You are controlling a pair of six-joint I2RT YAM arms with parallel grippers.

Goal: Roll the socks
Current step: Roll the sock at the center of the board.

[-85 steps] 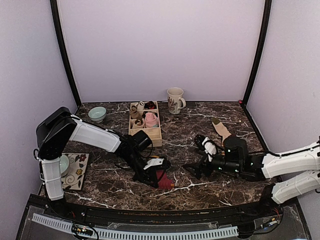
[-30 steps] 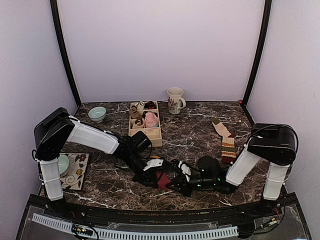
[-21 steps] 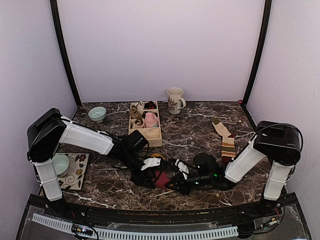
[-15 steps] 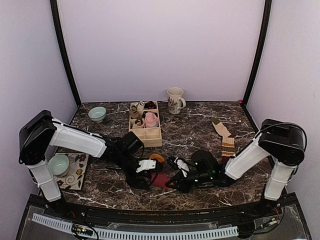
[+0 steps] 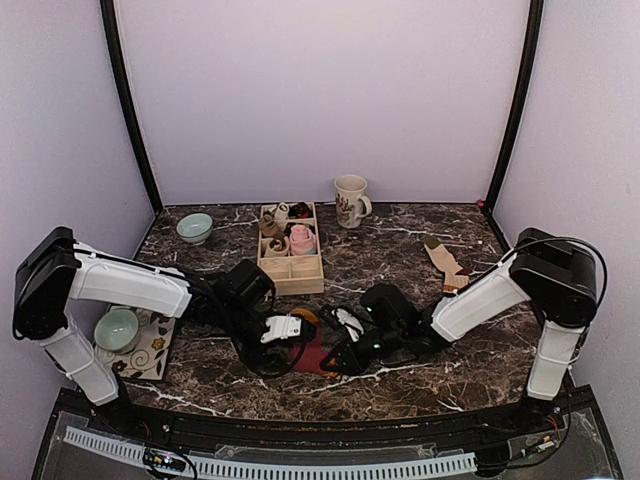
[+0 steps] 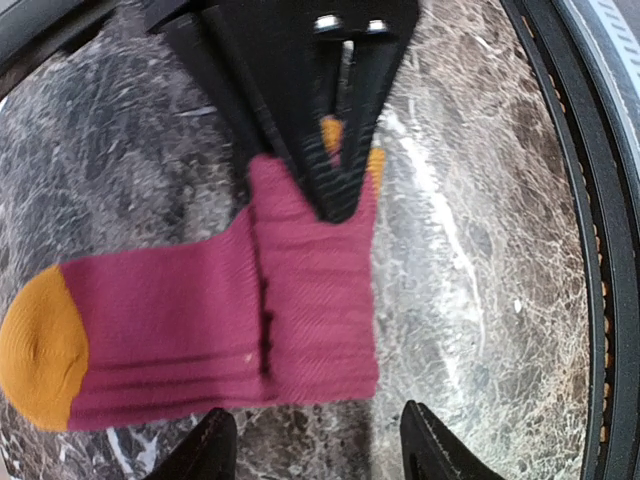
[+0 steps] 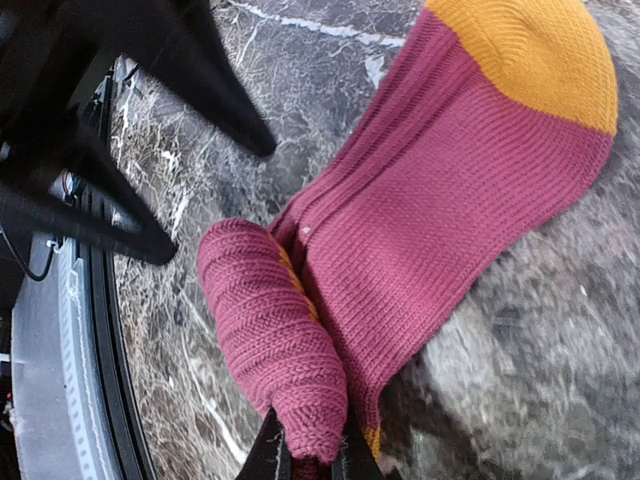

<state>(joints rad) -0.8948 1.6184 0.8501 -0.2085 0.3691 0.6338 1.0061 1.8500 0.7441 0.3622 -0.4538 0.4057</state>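
You're mid-roll on the maroon sock (image 7: 430, 220), which lies near-centre on the marble table (image 5: 390, 240). Your right gripper (image 7: 305, 455) pinches its rolled end. Your left gripper (image 6: 315, 455), clamped a few seconds ago, now hangs spread and empty beside it. Next, I'd judge, keep the roll tight while turning toward the orange toe.

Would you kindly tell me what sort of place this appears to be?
Likely a robot-lab booth dressed like a home: plain lilac walls around a marble-look table, with a mug and a wooden organiser on it.
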